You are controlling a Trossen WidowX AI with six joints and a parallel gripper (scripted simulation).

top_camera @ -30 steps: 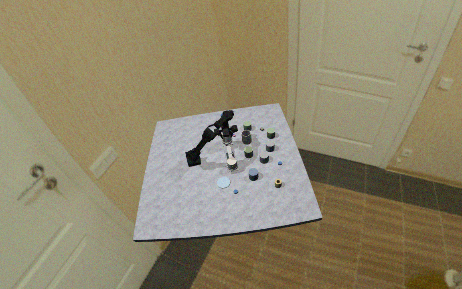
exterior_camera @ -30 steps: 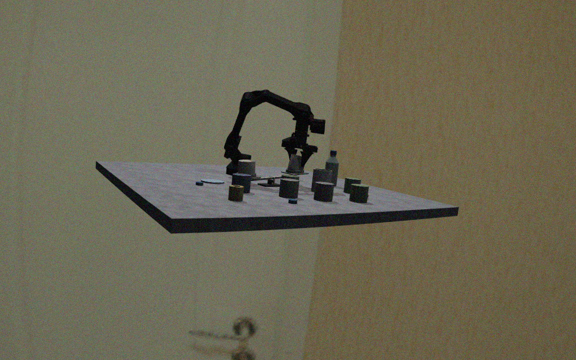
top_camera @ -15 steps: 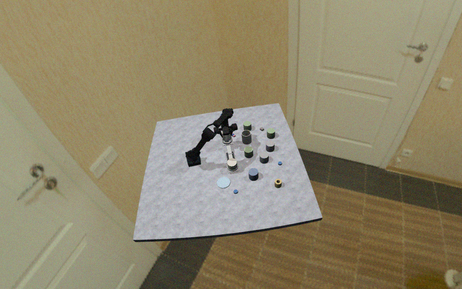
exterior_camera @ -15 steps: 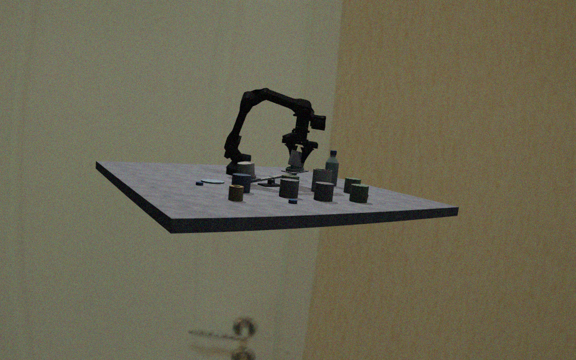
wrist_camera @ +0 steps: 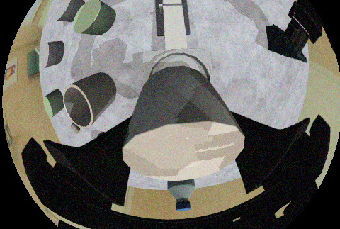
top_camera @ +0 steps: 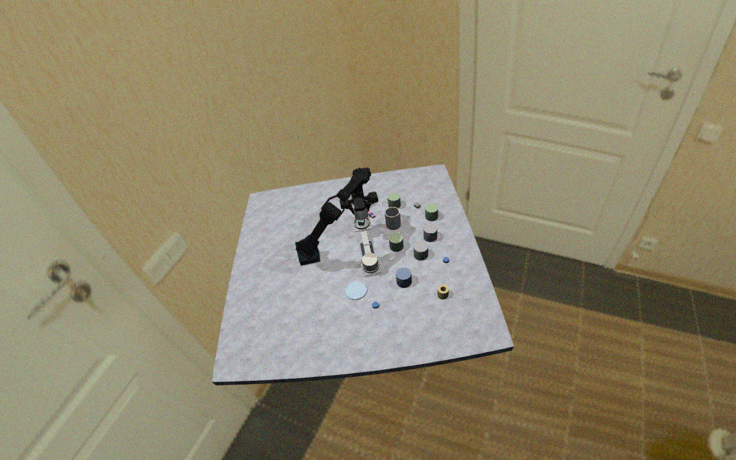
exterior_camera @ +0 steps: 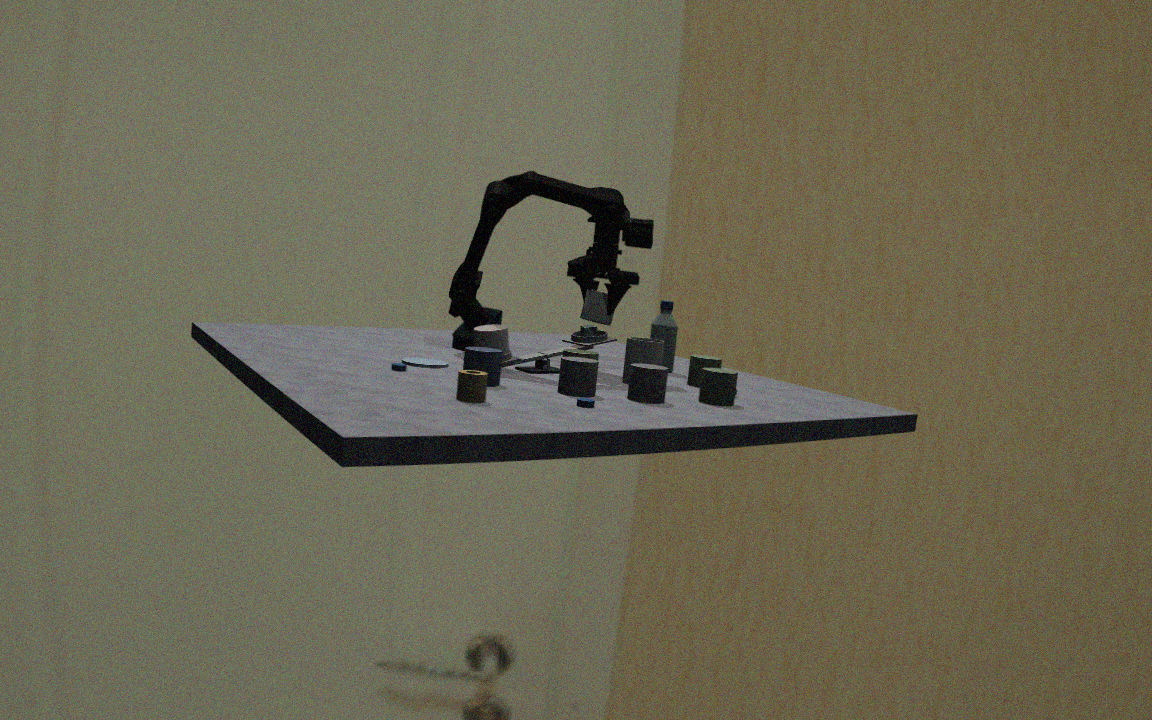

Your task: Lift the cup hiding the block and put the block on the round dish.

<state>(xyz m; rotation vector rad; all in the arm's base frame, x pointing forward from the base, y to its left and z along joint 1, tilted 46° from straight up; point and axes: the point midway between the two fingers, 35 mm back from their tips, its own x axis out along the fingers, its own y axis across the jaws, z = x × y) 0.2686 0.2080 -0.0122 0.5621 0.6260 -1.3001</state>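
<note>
Holding one cup point(top_camera: 361, 213) point(exterior_camera: 596, 307) point(wrist_camera: 184, 140) between its fingers, the gripper point(top_camera: 361, 216) point(exterior_camera: 598, 304) point(wrist_camera: 180, 118) hangs over the raised end of the balance point(top_camera: 365, 237) point(exterior_camera: 544, 355) point(wrist_camera: 173, 20), the cup leaning a little and apart from the ring point(top_camera: 355, 225) point(exterior_camera: 575, 337) point(wrist_camera: 180, 56) directly beneath. A small dark shape shows within that ring; it is probably the block, though too small to be sure. The beam's long axis is what counts now: it runs away from beneath the hand to the other cup point(top_camera: 369, 262) point(exterior_camera: 490, 340), standing on the lowered end, and the dish point(top_camera: 356, 290) point(exterior_camera: 424, 362) lies just beyond that. A straight carry along the beam would therefore pass over the cup that must not be moved. The held cup probably needs setting down first, off to one side, away from both balance and dish. The open can point(top_camera: 392, 220) point(exterior_camera: 643, 360) point(wrist_camera: 100, 92) stands near the hand on one side, and the bottle point(exterior_camera: 664, 342) point(wrist_camera: 181, 188) is close too, so the side toward the arm's base looks safer, if the links stay high.
</note>
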